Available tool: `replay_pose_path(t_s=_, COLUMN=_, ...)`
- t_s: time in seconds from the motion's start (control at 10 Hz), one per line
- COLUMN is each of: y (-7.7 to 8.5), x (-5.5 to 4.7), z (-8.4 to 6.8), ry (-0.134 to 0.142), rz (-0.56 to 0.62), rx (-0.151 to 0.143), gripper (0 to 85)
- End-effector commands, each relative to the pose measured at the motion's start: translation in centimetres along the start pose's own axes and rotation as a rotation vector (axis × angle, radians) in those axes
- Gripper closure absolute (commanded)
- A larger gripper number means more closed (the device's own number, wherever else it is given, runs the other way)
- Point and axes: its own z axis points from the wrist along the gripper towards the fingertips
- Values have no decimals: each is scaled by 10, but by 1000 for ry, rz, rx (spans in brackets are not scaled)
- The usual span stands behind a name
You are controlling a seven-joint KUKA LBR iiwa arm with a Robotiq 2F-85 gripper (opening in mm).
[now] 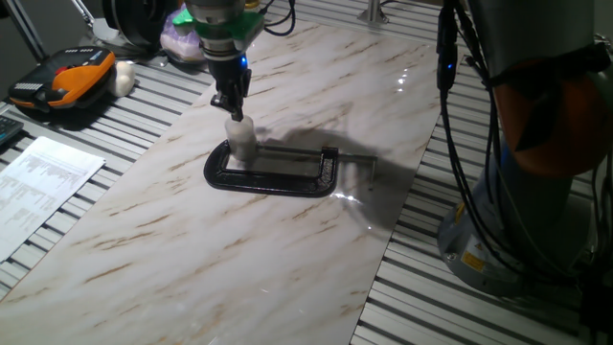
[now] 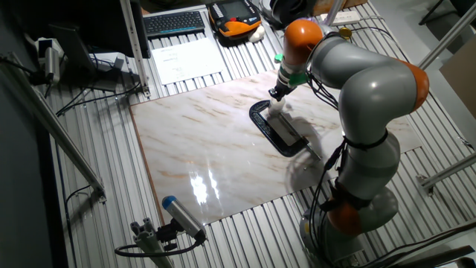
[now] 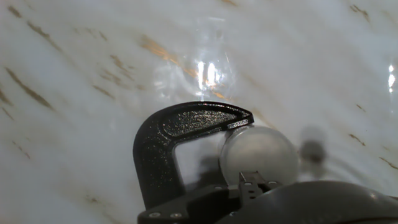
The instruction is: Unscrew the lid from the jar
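Note:
The small clear jar [image 1: 242, 146] stands upright inside a black C-clamp [image 1: 273, 174] lying flat on the marble board. The whitish lid [image 1: 238, 125] sits on top of the jar. In the hand view the lid [image 3: 258, 152] shows as a full round translucent disc against the clamp's curved end [image 3: 177, 134]. My gripper [image 1: 233, 110] hangs straight down just above the lid, fingers close together and holding nothing. Its tips [image 3: 254, 180] show at the lid's near edge. In the other fixed view the gripper [image 2: 277, 95] is over the clamp's far end [image 2: 279, 128].
The clamp's screw rod [image 1: 359, 158] sticks out to the right. The marble board [image 1: 192, 249] lies on a slatted table. An orange-black device [image 1: 67, 81] and a printed sheet [image 1: 38, 177] lie at the left. The arm's base [image 1: 536, 172] stands at the right.

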Motion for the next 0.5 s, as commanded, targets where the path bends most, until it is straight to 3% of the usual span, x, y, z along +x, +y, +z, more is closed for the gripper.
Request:
replay_pose_path(t_s=0.0, y=0, x=-1, z=2, ry=-1, rz=10, rx=-10, gripper=850)
replay_pose_path(t_s=0.3, y=-7, x=-5, z=9, ry=-9, rz=13, rx=12, gripper=850)
replay_pose_path(t_s=0.4, y=-12, x=-5, z=11, ry=-8, rz=2, rx=4, gripper=850)
